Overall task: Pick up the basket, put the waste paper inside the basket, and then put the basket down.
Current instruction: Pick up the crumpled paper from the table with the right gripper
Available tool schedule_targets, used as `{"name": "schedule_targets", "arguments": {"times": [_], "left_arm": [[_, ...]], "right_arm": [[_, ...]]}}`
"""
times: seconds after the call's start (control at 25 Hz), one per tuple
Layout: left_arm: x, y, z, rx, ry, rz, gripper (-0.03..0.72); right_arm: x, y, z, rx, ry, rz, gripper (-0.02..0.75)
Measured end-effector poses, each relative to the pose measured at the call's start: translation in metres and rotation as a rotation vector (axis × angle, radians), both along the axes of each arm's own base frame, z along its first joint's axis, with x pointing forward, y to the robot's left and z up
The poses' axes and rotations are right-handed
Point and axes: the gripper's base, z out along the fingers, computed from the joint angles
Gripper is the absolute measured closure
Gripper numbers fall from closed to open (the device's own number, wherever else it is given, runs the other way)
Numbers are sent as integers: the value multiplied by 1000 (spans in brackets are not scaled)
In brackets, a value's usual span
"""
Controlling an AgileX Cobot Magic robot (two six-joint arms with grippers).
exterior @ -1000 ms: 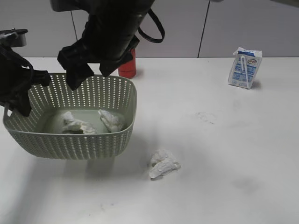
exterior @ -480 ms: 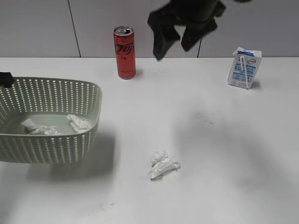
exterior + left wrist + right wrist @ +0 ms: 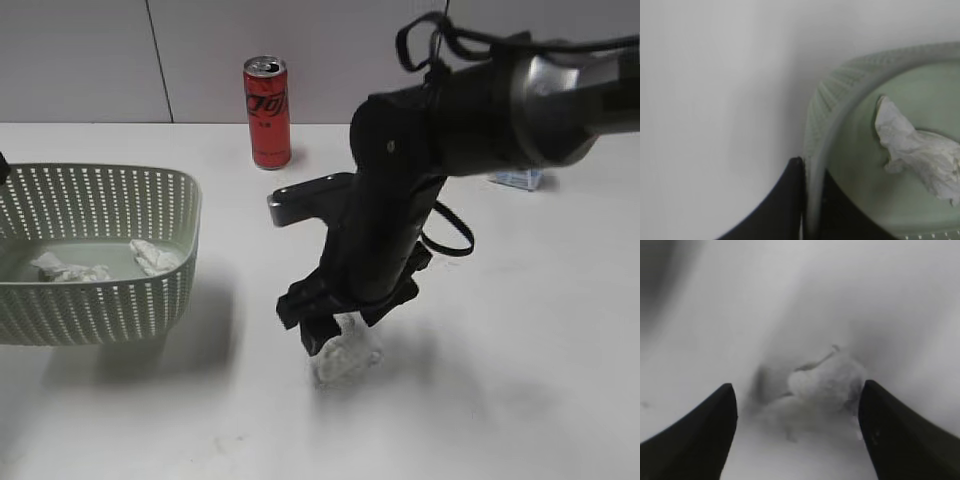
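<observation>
The right gripper (image 3: 797,420) hangs wide open over the waste paper (image 3: 345,357) on the desk (image 3: 520,330), right of the basket (image 3: 95,300). Light, soft stuff; pinch its middle. The left gripper (image 3: 807,200) clamps the basket's rim.

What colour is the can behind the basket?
Red can with dark lettering; clearest in the exterior view.

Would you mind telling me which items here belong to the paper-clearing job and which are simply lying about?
Part of the job: basket; two paper wads inside it; loose paper wad on the table.

Just lying about: red can; drink carton, mostly hidden behind the right arm.
</observation>
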Motion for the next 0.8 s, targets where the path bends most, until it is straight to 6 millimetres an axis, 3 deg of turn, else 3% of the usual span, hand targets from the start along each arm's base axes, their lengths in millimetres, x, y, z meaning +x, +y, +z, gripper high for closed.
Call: {"name": "schedule_targets", "arguments": {"times": [0.16, 0.28, 0.36, 0.52, 0.56, 0.68, 0.8], "left_arm": [[0, -1, 0, -9, 0, 4, 683], [0, -1, 0, -15, 0, 6, 683], [0, -2, 0, -19, -1, 7, 683], [0, -2, 0, -20, -2, 8, 683], [0, -2, 0, -21, -2, 8, 683], [0, -2, 0, -22, -2, 8, 683], [0, -3, 0, -27, -2, 10, 683]], "right_arm": [[-2, -1, -26, -103, 17, -55, 167], [-2, -3, -31, -140, 31, -65, 197], [-2, -4, -32, -150, 37, -65, 279], [0, -2, -28, -173, 55, -50, 636], [3, 0, -26, -178, 57, -43, 683], [16, 13, 1, -156, 17, 1, 706], [32, 31, 63, -31, -98, 34, 708]]}}
